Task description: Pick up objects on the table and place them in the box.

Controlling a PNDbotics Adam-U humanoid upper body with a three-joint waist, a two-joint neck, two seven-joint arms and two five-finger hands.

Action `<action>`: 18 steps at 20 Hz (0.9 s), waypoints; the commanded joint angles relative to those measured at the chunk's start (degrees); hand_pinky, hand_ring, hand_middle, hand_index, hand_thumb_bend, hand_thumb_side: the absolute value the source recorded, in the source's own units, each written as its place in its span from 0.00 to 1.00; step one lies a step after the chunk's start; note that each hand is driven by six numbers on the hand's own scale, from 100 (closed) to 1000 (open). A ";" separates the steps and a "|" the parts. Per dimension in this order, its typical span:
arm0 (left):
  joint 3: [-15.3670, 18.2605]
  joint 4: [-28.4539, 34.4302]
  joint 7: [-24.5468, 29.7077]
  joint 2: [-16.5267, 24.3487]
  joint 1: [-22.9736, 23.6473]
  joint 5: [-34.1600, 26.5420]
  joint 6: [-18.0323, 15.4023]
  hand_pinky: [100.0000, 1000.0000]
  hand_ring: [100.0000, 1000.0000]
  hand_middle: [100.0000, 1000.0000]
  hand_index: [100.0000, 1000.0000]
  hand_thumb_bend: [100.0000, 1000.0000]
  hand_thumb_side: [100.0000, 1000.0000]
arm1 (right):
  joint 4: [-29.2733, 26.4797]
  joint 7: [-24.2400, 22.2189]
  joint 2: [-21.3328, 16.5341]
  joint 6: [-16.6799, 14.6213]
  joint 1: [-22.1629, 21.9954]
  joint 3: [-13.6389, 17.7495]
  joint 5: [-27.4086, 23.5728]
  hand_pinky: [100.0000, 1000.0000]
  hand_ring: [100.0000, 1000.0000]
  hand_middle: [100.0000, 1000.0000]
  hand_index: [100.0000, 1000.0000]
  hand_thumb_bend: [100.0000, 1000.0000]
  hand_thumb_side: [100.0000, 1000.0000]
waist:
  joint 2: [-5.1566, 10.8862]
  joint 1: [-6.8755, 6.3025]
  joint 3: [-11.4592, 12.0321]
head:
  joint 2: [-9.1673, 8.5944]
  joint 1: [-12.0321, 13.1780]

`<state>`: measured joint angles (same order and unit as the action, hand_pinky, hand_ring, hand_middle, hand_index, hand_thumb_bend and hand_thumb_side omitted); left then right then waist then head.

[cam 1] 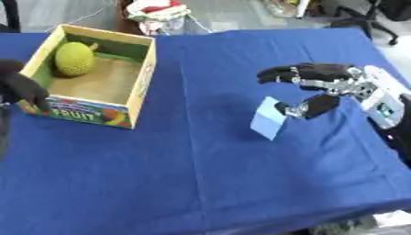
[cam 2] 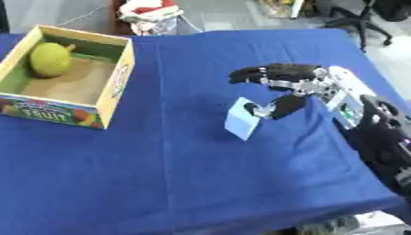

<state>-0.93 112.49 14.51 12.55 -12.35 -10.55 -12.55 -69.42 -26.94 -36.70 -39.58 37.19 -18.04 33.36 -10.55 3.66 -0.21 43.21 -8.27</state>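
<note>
Light-blue block stands tilted on the blue tablecloth, right of the table's centre and well apart from the box. The right hand comes in from the right edge, palm toward the block. Its thumb tip touches the block's upper right side, while the fingers extend above and beyond the block, slightly curved and spread away from the thumb; they do not close on the block. The box is an open cardboard carton with yellow walls, a green inner lining and a printed fruit label on its near face; it sits at the table's far left. A yellow-green round fruit lies inside the box, in its far left corner, against the wall. The left hand shows at the left edge of the left eye view only, a dark shape just beside the box's near left corner; whether its fingers are spread or curled cannot be determined.
</note>
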 commanded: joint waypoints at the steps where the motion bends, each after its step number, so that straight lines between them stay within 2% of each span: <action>1: 0.33 0.56 -0.34 0.95 -0.34 0.40 -0.01 0.32 0.44 0.32 0.66 0.00 0.71 | -1.47 -12.02 -0.72 -12.38 0.62 -0.09 1.49 0.92 0.99 1.00 1.00 0.00 0.77 | 0.82 -0.05 -0.10 | -0.43 -0.22; 18: 0.28 0.48 -0.69 1.03 -0.19 0.77 0.08 0.31 0.44 0.32 0.66 0.00 0.71 | -3.63 -9.69 0.75 -12.39 -0.62 -2.64 11.32 0.90 1.00 1.00 1.00 0.00 0.89 | 0.95 0.08 -0.42 | -0.12 -0.40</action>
<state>-0.93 112.33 14.04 12.55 -12.13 -10.06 -12.49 -71.80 -25.79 -34.92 -40.73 35.93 -20.95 43.84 -10.55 3.82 -0.46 43.22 -8.60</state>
